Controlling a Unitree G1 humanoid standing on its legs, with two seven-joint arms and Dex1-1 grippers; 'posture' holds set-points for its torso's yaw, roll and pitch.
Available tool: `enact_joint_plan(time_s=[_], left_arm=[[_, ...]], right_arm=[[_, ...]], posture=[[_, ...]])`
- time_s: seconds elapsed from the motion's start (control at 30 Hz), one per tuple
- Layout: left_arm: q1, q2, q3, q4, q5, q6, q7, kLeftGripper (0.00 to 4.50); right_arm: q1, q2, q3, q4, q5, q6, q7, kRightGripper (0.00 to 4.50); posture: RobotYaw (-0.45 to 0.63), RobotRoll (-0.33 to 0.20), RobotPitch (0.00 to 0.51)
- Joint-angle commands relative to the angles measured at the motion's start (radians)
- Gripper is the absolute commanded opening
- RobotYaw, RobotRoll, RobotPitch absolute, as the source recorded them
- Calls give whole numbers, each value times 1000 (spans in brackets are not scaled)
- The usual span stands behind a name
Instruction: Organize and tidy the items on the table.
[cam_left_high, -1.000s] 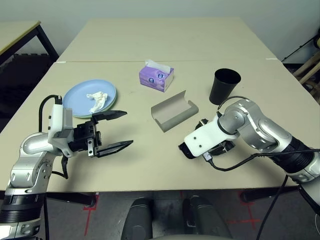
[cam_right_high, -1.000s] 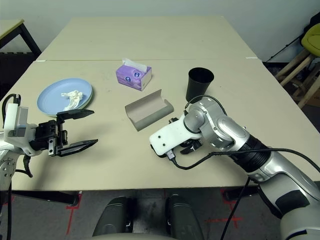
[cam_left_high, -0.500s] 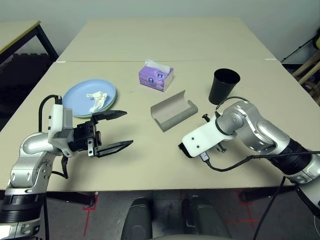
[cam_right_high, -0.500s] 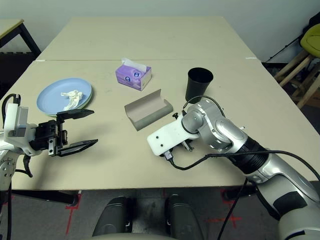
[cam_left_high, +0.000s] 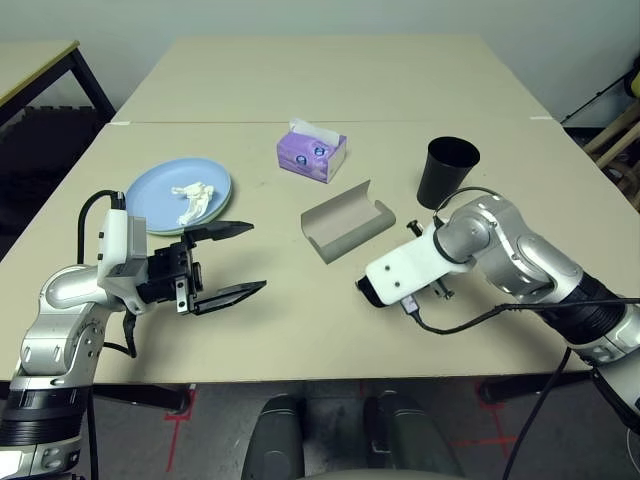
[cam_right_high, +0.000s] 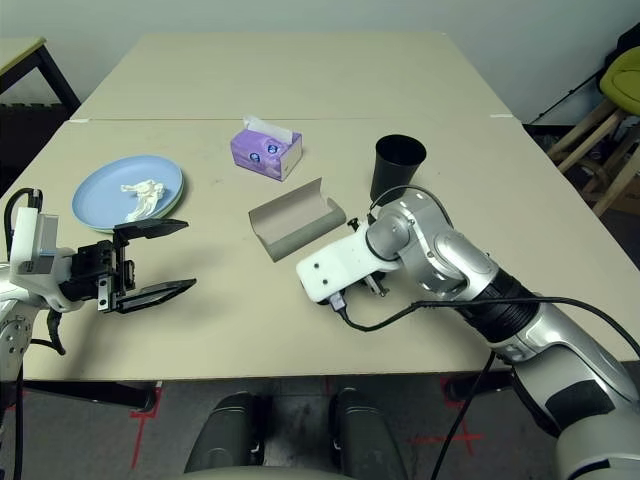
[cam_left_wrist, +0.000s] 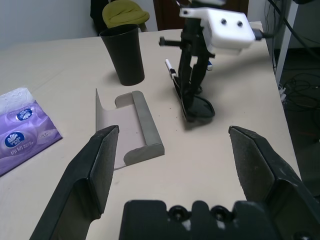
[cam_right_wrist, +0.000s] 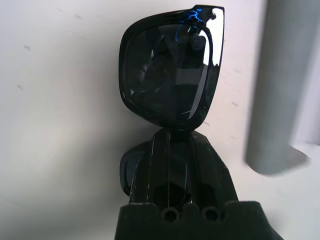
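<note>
Two black fingers of our right gripper (cam_right_wrist: 172, 165) are clamped on the black sunglasses (cam_right_wrist: 170, 70) at the bridge, just right of the grey glasses case (cam_left_high: 348, 222) on the tabletop (cam_left_high: 300, 320). They are light, stiff, slippery and scratch-prone, so the bridge looks safest. A second ago these fingers stood apart with the sunglasses lying flat; now they hang lifted. Our left gripper (cam_left_high: 228, 262) stays wide open, empty.

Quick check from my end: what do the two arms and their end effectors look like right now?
Both forearms are silver metal. The left end effector has two flat black tapered fingers on a black base, a white box behind it and a black cable looping up. The right end effector has black fingers under a white housing, with a black ribbed sleeve up the arm and black cables trailing.
</note>
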Motion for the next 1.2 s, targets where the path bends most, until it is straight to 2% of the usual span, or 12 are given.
enact_joint_plan(time_s=[0.03, 0.3, 0.47, 0.73, 1.2], left_arm=[[-5, -1, -10, 20, 17, -10, -2, 4500], [-21, -4, -18, 38, 22, -18, -6, 4500], [-29, -4, -22, 47, 25, -22, -5, 4500], [-25, -6, -24, 39, 28, -22, 7, 4500], [-7, 0, -18, 14, 25, -15, 31, 4500]], right_arm=[[-32, -19, -39, -14, 44, 3, 27, 384], [-114, -24, -84, -6, 105, 11, 41, 384], [-174, 0, -83, 51, 115, -49, -3, 384], [-228, 81, -35, 260, 58, -283, -159, 384], [-281, 187, -8, 490, -30, -544, -362, 384]], posture=[[83, 0, 90], [77, 0, 88], [77, 0, 87], [88, 0, 85], [107, 0, 86]])
